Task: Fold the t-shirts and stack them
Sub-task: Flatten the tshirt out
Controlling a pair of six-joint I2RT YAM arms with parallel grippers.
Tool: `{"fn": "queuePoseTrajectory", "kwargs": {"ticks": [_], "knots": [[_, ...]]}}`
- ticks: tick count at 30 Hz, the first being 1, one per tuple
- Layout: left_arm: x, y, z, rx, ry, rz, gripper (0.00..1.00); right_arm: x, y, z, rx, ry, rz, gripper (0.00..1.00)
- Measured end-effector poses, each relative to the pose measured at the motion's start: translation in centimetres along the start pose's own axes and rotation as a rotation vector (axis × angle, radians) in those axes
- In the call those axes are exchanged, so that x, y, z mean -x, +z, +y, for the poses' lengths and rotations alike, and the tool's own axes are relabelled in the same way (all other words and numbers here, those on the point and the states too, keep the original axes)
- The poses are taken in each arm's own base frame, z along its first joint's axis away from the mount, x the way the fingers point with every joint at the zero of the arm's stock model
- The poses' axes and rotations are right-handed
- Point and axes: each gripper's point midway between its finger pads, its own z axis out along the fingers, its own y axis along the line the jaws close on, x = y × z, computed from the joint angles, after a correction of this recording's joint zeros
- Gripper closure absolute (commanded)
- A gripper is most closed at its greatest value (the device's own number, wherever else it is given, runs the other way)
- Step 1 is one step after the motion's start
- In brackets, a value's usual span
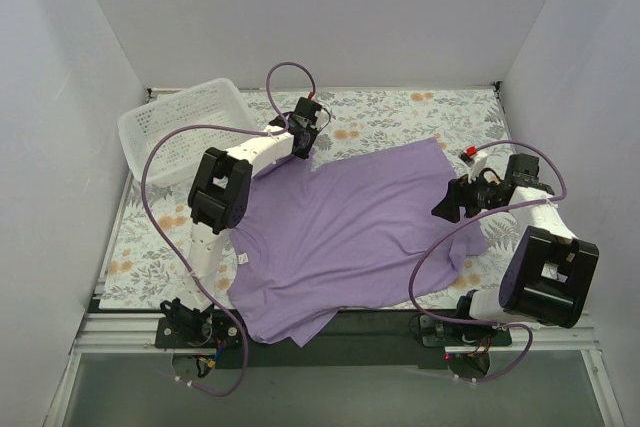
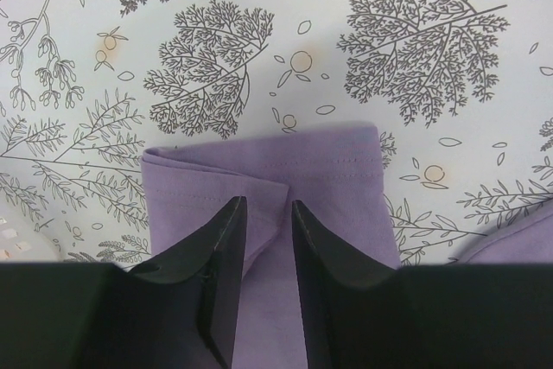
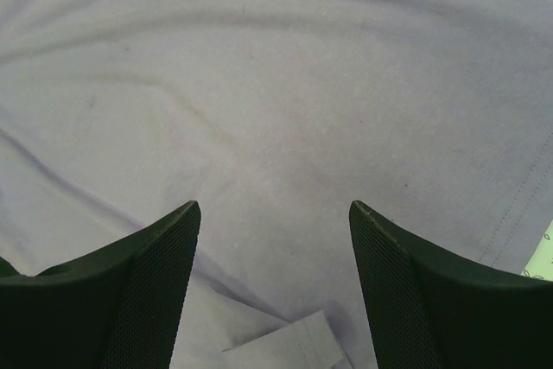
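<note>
1. At the far left stands the white basket [image 1: 160, 132], close beside the cloth and no part of my next move.
2. My left gripper [image 2: 268, 205] is low over the far sleeve [image 2: 328, 162] of the lavender t-shirt [image 1: 360, 227]. The sleeve's stitched cuff lies just ahead of the fingertips on the flowered tablecloth [image 2: 415, 6]. The jaws stand a narrow gap apart with purple cloth showing in the gap. I cannot tell whether they pinch a ridge of it or only hover.
3. The t-shirt lies spread across the middle of the table. I judge its long axis to run left to right, with the neck label [image 1: 243, 259] at the left end and the hem at the right. Its near-left corner hangs over the table's front edge.
4. My right gripper [image 3: 275, 206] hangs above the shirt's right part, near the hem, with the jaws wide apart and nothing between them. The cloth lies straight beneath, so that arm is the nearer one for the hem end, and the left for the sleeve.
5. My left arm [image 1: 225, 187] crosses the collar and hides it. The right wrist view shows a small hemmed flap at its lower edge, cut off, and I cannot place it.
</note>
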Motion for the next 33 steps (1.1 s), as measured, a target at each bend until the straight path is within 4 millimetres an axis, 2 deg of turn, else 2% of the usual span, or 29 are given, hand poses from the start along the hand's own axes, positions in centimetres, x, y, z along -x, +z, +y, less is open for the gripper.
{"fn": "queuePoseTrajectory", "kwargs": {"ticks": [9, 11, 12, 21, 27, 33], "knots": [[-0.4, 0.6, -0.1, 0.011, 0.004, 0.009, 0.82, 0.0, 0.0, -0.1, -0.001, -0.001, -0.001, 0.24], [-0.4, 0.6, -0.1, 0.011, 0.004, 0.009, 0.88, 0.0, 0.0, -0.1, -0.002, -0.001, -0.001, 0.24], [-0.4, 0.6, -0.1, 0.011, 0.003, 0.009, 0.99, 0.0, 0.0, -0.1, -0.001, -0.001, -0.001, 0.24], [-0.4, 0.5, 0.1, 0.023, 0.001, 0.01, 1.0, 0.0, -0.1, -0.4, -0.011, -0.014, 0.006, 0.24], [0.0, -0.8, 0.7, 0.035, -0.01, -0.015, 1.0, 1.2, 0.0, -2.3, -0.045, -0.022, 0.025, 0.28], [1.8, -3.1, 1.5, 0.04, -0.04, -0.083, 1.0, 4.0, 1.2, -6.5, -0.064, 0.056, 0.031, 0.36]]}}
